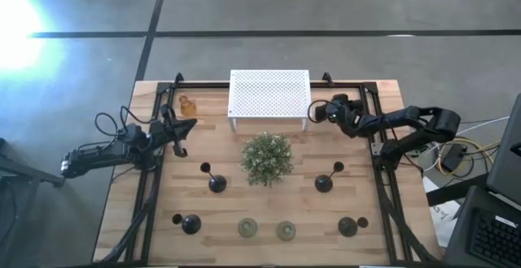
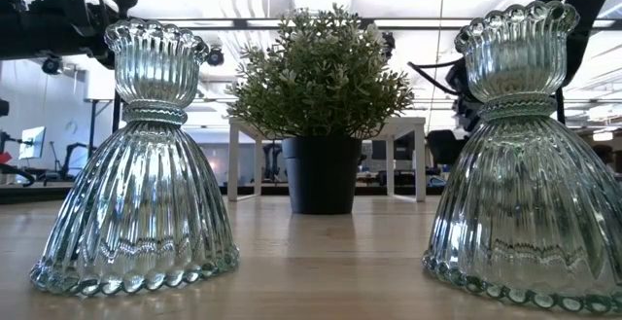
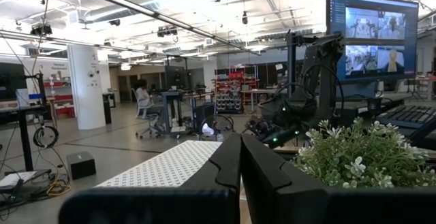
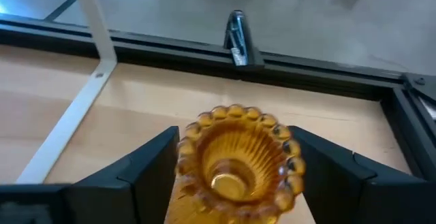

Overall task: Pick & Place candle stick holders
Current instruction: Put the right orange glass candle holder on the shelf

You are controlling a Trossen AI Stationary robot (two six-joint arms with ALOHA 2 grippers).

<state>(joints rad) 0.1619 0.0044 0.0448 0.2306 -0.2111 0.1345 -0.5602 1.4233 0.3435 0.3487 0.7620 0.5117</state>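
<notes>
Taking the bushy green plant at the table's middle as landmark: nearest the front edge, two pale greenish glass holders stand side by side, flanked by black round-based holders. Two more black stemmed holders stand either side of the plant. Left of it, the left gripper hovers, fingers pressed together. Behind it stands the white perforated stand; at the stand's right end, the right gripper brackets an amber glass holder, fingers spread either side. Another amber holder stands beside the stand's left end.

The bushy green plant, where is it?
In the high view the bushy green plant stands mid-table, just in front of the white perforated stand, between two black stemmed holders.
</notes>
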